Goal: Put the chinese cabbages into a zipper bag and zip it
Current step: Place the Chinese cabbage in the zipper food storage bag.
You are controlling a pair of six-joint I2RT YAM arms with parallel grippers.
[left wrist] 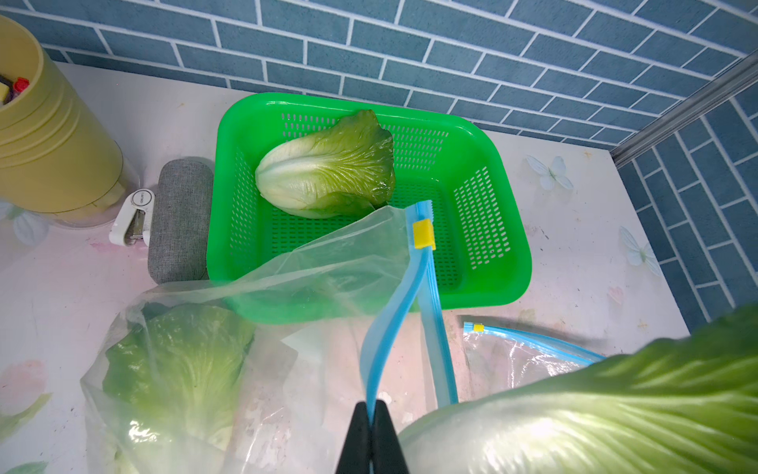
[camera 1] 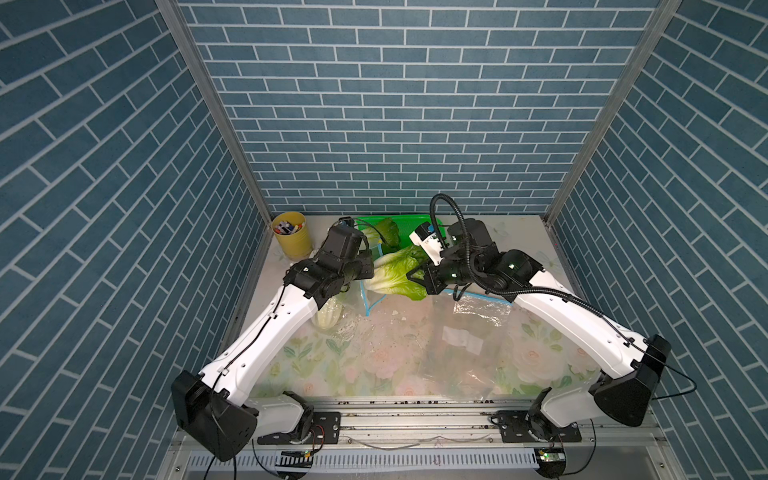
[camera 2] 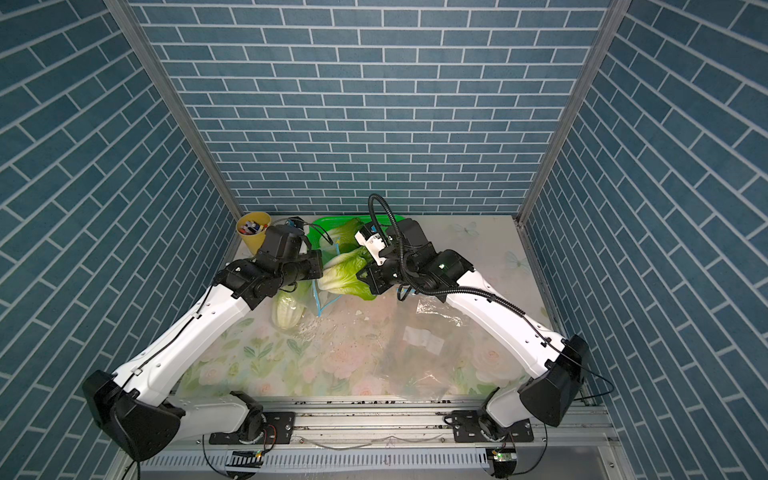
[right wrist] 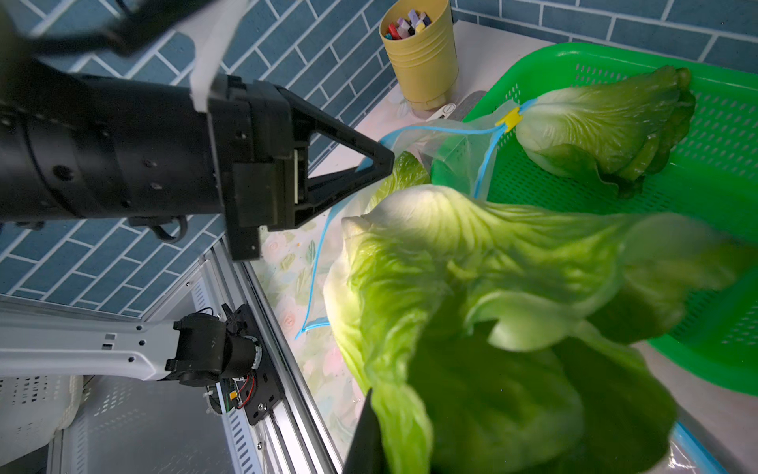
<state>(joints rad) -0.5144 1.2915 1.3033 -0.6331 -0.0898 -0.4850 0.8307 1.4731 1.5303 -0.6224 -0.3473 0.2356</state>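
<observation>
Left jaws closed, pinching the blue zip strip [left wrist: 385,328] of the clear plastic zipper bag [left wrist: 328,262] & holding its mouth up and open. The yellow slider [left wrist: 423,234] sits at the strip's far end. Right jaws clamped on the leafy end of a white-stemmed, light-green napa cabbage [camera 1: 392,274], stem end just beside the bag mouth, off the desk.

2nd cabbage [left wrist: 180,369] is inside the bag. 3rd cabbage [left wrist: 328,172] lies in the green perforated plastic basket [left wrist: 484,230] by the back wall.

Writing: grey logo on the small white clip [left wrist: 133,217] near the yellow pen cup [left wrist: 53,135] is too small to read. The white label [camera 1: 463,338] on the spare flat clear bag [camera 1: 478,316] shows nothing legible.

Room: front of the flowered desk [camera 1: 332,365] is open btw the arms.
</observation>
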